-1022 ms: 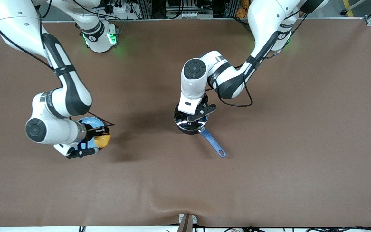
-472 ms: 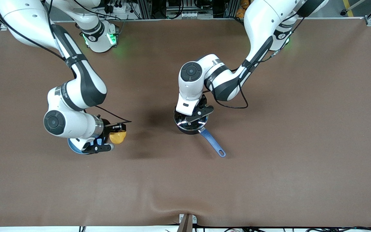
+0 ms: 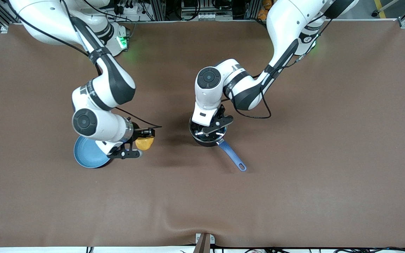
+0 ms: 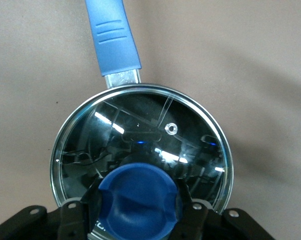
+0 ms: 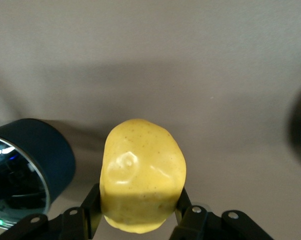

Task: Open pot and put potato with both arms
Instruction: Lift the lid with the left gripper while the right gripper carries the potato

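Observation:
The black pot (image 3: 207, 137) with its long blue handle (image 3: 232, 156) stands mid-table, covered by a glass lid (image 4: 140, 135) with a blue knob (image 4: 138, 202). My left gripper (image 3: 211, 125) is directly over the pot, its fingers (image 4: 73, 220) shut on the knob. The lid rests on the pot. My right gripper (image 3: 145, 142) holds the yellow-orange potato (image 3: 144, 143) in the air above the table, between the plate and the pot. In the right wrist view the potato (image 5: 143, 180) fills the jaws and the pot (image 5: 25, 170) shows beside it.
A round light-blue plate (image 3: 88, 156) lies on the brown table toward the right arm's end, partly under the right arm's wrist. The brown cloth (image 3: 294, 175) is bare elsewhere.
My right gripper has carried the potato off the plate and sideways toward the pot, uncovering the plate. My left gripper has come down a little and closed on the lid knob.

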`<act>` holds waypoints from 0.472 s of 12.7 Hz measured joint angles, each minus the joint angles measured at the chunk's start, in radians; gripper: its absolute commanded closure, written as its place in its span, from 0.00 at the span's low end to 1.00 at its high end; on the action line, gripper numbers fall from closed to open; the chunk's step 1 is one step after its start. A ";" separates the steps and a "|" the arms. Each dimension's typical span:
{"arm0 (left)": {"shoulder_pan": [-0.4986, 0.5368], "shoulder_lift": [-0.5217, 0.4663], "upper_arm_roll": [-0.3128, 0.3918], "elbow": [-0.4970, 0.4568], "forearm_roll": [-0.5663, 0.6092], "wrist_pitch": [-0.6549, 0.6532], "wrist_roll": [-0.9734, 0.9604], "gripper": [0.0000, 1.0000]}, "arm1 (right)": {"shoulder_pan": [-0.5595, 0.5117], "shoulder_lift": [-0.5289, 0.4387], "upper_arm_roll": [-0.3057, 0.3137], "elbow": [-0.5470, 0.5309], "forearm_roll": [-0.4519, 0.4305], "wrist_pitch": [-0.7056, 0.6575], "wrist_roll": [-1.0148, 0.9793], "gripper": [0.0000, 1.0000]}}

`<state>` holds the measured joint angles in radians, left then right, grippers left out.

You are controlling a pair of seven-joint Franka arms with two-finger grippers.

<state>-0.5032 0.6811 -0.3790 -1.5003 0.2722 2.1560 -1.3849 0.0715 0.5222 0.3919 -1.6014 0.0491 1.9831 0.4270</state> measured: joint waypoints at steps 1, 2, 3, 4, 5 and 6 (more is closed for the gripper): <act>0.000 0.000 -0.001 0.003 0.000 0.001 0.000 1.00 | 0.013 0.000 0.000 0.005 0.000 0.003 0.023 0.83; 0.000 -0.001 -0.002 0.010 0.000 0.001 0.000 1.00 | 0.024 0.000 0.000 0.013 0.000 0.003 0.046 0.83; 0.002 -0.006 -0.005 0.017 0.000 0.001 0.000 1.00 | 0.034 0.000 0.001 0.022 0.000 0.003 0.068 0.83; 0.005 -0.016 -0.011 0.023 0.000 -0.001 0.000 1.00 | 0.044 0.000 0.001 0.030 0.000 0.003 0.089 0.83; 0.007 -0.034 -0.015 0.029 -0.005 -0.014 0.000 1.00 | 0.056 0.000 0.002 0.039 0.000 0.003 0.112 0.83; 0.011 -0.060 -0.016 0.033 -0.019 -0.042 0.000 1.00 | 0.069 0.000 0.002 0.046 0.000 0.006 0.131 0.83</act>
<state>-0.4918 0.6212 -0.3946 -1.4673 0.2529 2.1135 -1.3844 0.1410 0.5218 0.3943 -1.5557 0.0494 1.9895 0.5581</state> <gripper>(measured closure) 0.392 0.388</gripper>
